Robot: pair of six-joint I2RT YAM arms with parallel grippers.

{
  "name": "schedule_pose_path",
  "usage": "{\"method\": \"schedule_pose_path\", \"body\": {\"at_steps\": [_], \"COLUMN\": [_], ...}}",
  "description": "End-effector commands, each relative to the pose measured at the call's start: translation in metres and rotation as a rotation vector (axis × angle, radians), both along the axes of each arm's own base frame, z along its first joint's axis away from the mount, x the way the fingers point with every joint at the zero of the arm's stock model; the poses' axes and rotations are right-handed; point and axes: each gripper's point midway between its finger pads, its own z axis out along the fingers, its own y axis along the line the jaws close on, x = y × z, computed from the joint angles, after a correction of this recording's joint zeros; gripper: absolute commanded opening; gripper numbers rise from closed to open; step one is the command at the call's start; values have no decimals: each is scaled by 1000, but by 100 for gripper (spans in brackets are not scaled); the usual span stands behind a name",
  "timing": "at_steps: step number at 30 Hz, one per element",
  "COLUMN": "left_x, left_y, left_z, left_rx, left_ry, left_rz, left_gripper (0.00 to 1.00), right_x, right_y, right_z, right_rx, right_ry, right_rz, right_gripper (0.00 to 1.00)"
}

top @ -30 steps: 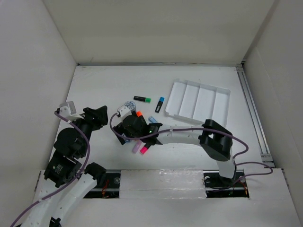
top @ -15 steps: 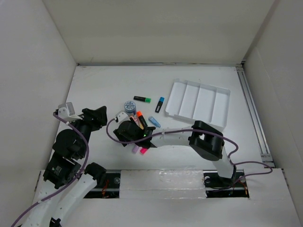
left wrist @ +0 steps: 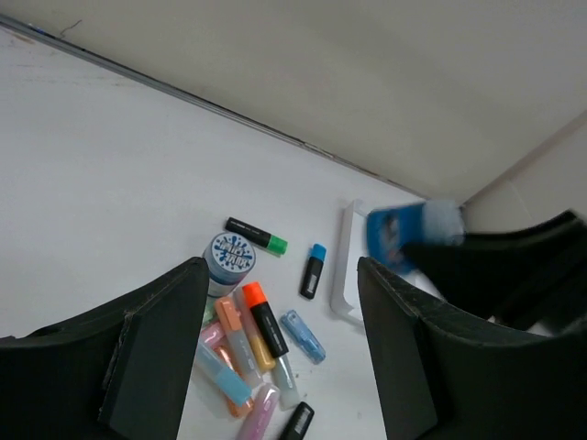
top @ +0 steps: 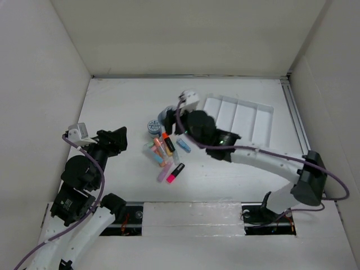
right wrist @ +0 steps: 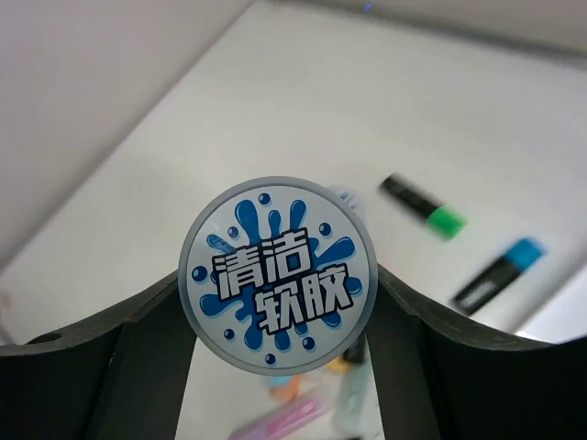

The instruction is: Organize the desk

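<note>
From above, the right gripper (top: 174,120) has moved since half a second ago. Then it was low over the pile of markers (top: 164,152), nearer the front edge. Now it is up by the back half of the desk (top: 124,101), just beside the white tray (top: 239,121). The markers it covered now show. It holds a round tub (top: 166,116) up off the desk. A second tub (top: 153,125) has stayed in its place on the desk. The left gripper (top: 118,139) is near the left edge, as before. The desk is a big, flat, white top that fills the floor between the white walls (top: 45,67). It has a metal rail (top: 298,132) along its right edge.

In the left wrist view, the left fingers (left wrist: 156,348) are wide apart with nothing between them. Under them is the bare white desk with the markers and the second tub. The held tub looks blue and blurry.

In the right wrist view, the right fingers (right wrist: 147,357) press on both sides of the round tub. Its lid has a blue splash and writing. The desk behind it is white and blurry.
</note>
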Motion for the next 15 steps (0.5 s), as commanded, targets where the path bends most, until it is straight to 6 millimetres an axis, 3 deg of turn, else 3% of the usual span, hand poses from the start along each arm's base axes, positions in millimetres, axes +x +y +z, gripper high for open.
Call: {"method": "schedule_pose_path", "body": {"at_steps": [1, 2, 3, 4, 6, 7, 9, 10, 15], "left_x": [-2, -3, -3, -3, -3, -3, -3, -3, -1], "left_y": [-2, -2, -3, -3, -3, -3, -3, -4, -6], "left_z": [6, 8, 8, 8, 8, 8, 9, 8, 7], "left_rx": [-20, -21, -22, -22, -21, -21, -22, -18, -17], "left_ry": [-32, -38, -39, -39, -40, -40, -42, -41, -37], "left_rz": [-13, -16, -21, -21, -22, -22, -25, -31, -34], "left_gripper": [62, 62, 62, 62, 62, 62, 62, 62, 62], "right_x": [76, 86, 107, 119, 131, 144, 152, 160, 185], "right_y": [-91, -109, -152, -172, -211, -246, -279, -309, -350], "right_z": [37, 28, 29, 28, 20, 17, 4, -5, -38], "right_rx": [125, 117, 141, 150, 158, 170, 163, 156, 121], "right_ry": [-52, -26, -14, -10, 8, 15, 38, 56, 132], "right_rz": [-279, -309, -411, -462, -547, -636, -706, -771, -839], "right_gripper": [52, 52, 52, 52, 52, 52, 51, 51, 51]}}
